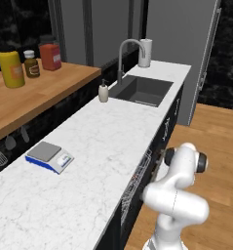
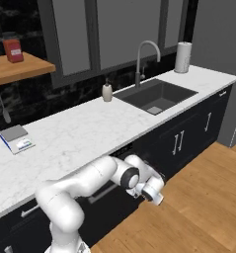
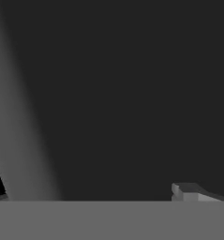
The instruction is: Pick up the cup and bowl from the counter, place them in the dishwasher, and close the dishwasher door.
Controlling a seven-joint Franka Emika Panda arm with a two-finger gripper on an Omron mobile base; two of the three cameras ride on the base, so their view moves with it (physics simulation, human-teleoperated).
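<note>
The white marble counter [image 1: 98, 146] [image 2: 85, 126] carries neither the red cup nor the grey bowl; both are out of view. Below its front edge the dishwasher door [image 1: 133, 217] stands nearly upright. A narrow gap at the top shows the wire rack [image 1: 140, 178]. My arm reaches low in front of that door, and my hand [image 2: 150, 189] is close against it. The hand view faces the flat black door panel [image 3: 123, 93] from very near. My fingers are hidden, so I cannot tell how the gripper stands.
A kitchen scale [image 1: 49, 157] [image 2: 17, 138] lies on the counter. Further along are a soap bottle [image 1: 104, 92], the faucet [image 1: 126, 53] and the dark sink [image 1: 142, 90]. Jars [image 1: 11, 69] stand on the wooden shelf [image 1: 35, 93]. Wooden floor [image 2: 198, 207] lies open to my right.
</note>
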